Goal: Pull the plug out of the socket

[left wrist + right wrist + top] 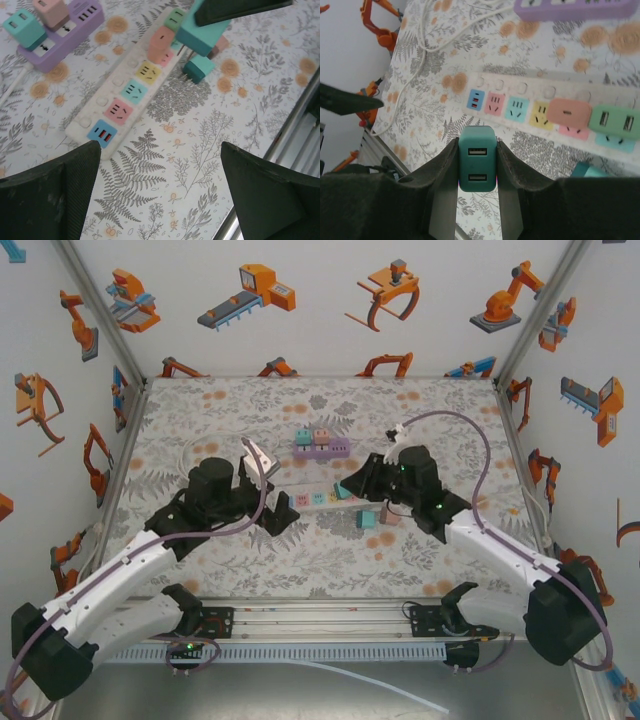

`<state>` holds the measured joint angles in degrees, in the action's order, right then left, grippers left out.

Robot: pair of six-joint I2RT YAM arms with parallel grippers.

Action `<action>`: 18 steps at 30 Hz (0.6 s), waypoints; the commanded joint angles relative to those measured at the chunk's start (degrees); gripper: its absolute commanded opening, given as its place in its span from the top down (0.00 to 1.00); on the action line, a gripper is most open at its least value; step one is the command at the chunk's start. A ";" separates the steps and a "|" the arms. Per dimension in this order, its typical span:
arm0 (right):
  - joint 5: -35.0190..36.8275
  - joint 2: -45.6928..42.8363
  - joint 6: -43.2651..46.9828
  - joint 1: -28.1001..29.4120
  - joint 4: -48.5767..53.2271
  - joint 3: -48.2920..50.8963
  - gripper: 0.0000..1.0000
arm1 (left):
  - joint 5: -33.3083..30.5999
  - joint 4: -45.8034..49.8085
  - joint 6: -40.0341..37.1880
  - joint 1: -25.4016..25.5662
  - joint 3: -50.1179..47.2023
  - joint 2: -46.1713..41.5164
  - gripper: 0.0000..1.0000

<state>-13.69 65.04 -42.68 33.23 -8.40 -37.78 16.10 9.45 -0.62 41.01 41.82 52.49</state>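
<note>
1. Jaws of the left gripper (157, 150) stand wide apart with nothing between them. It sits low in the left wrist view, just short of the near end of the white power strip (95, 112).
2. Along that strip toward the upper middle, four coloured sockets lie bare. A pink plug (161, 44) and a green plug (175, 19) sit seated at its far end.
3. Right of them, the right gripper (477, 146) is clamped on the teal plug (477, 167). Its prongs show clear of the strip, so the pull itself looks done.
4. Just below it, a second teal plug (198, 67) lies loose on the table (260, 100).
5. What seems left is to set the held plug down. Whether the seated two must follow cannot be told.
</note>
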 commanded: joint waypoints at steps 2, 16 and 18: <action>7.23 -1.45 -9.46 2.34 -2.64 4.34 0.87 | 7.47 -2.58 -3.87 0.71 -1.87 -0.46 0.03; 17.84 9.85 -20.69 9.53 -10.74 8.21 0.84 | 11.46 -3.32 -4.90 1.87 -1.22 0.87 0.03; 18.94 11.08 -20.87 10.13 -10.91 8.14 0.84 | 11.61 -3.30 -4.85 2.05 -1.35 1.04 0.03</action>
<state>0.64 75.18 -61.63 42.50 -16.16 -28.82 25.54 6.24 -3.92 42.57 39.55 53.45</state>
